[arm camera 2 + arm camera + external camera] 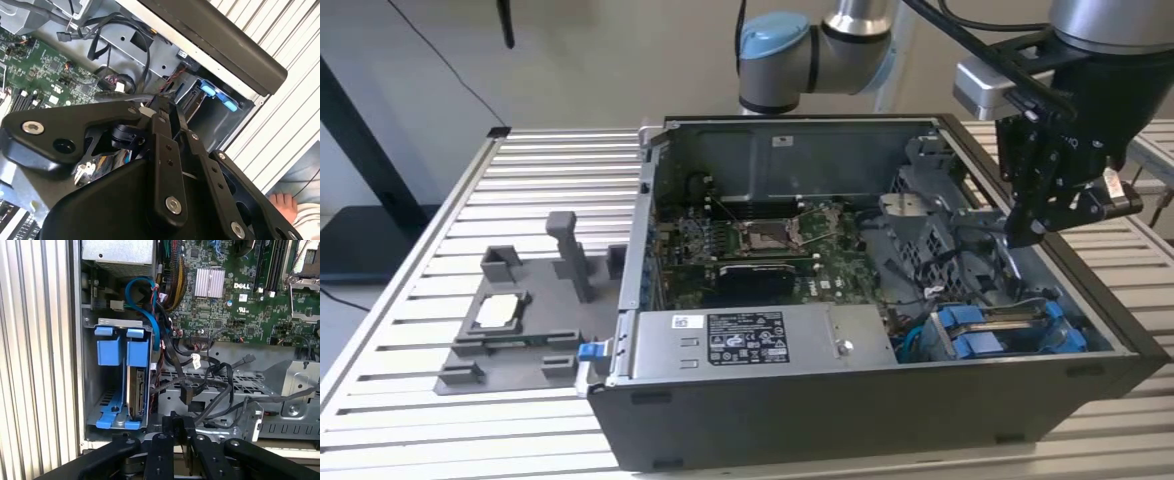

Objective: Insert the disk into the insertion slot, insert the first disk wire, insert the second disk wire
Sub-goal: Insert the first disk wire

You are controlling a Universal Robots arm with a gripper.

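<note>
On the exterior view's left, a grey holder (pixel 520 345) sits on the slatted table (pixel 374 330) with a small square chip (pixel 500 312) resting on it. Next comes the open computer case (pixel 854 410). Its labelled power box (pixel 734 340) lies along the near wall, and the green circuit board (pixel 781 250) is behind that.

Further right, in the case's near corner, stands the grey drive cage (pixel 120 322). The disk (pixel 136 390) sits in one of its bays, clipped in a blue carrier (pixel 137 347), with its bare end facing out. A second blue carrier (pixel 107 347) fills the bay just beside it.

On the exterior view's right, the gripper (pixel 1023 238) hangs over the case, higher than the cage and further back, well apart from the disk. In the first wrist view its black fingers (pixel 172 422) are drawn close together, and I cannot make out anything held between them.

Near the fingertips, loose black cables (pixel 220 385) loop over a perforated metal bracket (pixel 240 382). One of them ends in a black plug (pixel 186 396) lying close to the fingertips and beside the disk's open end. A blue cable (pixel 145 305) arches over the top of the cage toward the board.
</note>
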